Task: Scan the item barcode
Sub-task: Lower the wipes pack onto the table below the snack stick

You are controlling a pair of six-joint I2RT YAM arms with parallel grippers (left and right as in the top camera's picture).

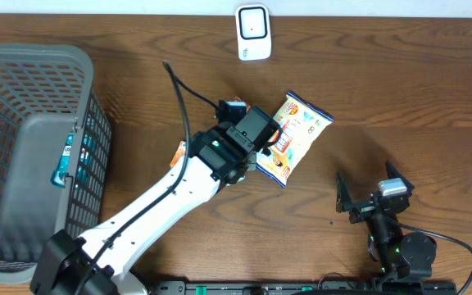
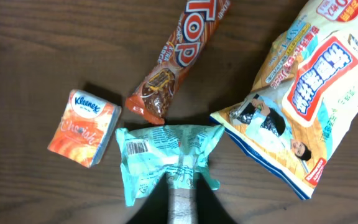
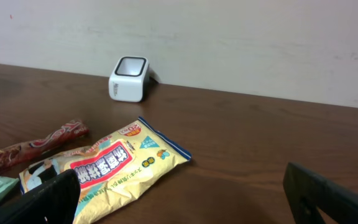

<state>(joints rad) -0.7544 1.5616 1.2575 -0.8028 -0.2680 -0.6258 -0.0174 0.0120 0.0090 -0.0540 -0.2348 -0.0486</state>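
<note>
Centrally, at the bottom of the left wrist view, the left pincer (image 2: 180, 198) is closed narrow above the crimped end of a teal packet (image 2: 160, 155), which lies flat on the dark wooden table (image 2: 30, 50). The printed barcode (image 2: 137, 147) is face up and uncovered near the packet's far corner. Crowded close around the packet are an orange tissue pack (image 2: 84, 127) to its left, a chocolate bar (image 2: 173, 68) beyond it, and a large snack bag (image 2: 309, 93) to its right. None of them touches the pincer. Farther out, a white scanner (image 1: 253, 31) stands at the table's far edge, well apart; its window is probably where the barcode must be shown. A grey basket (image 1: 23, 65) sits at the left edge. The right pincer (image 1: 365, 197) is spread wide and holds nothing, likely parked clear.
</note>
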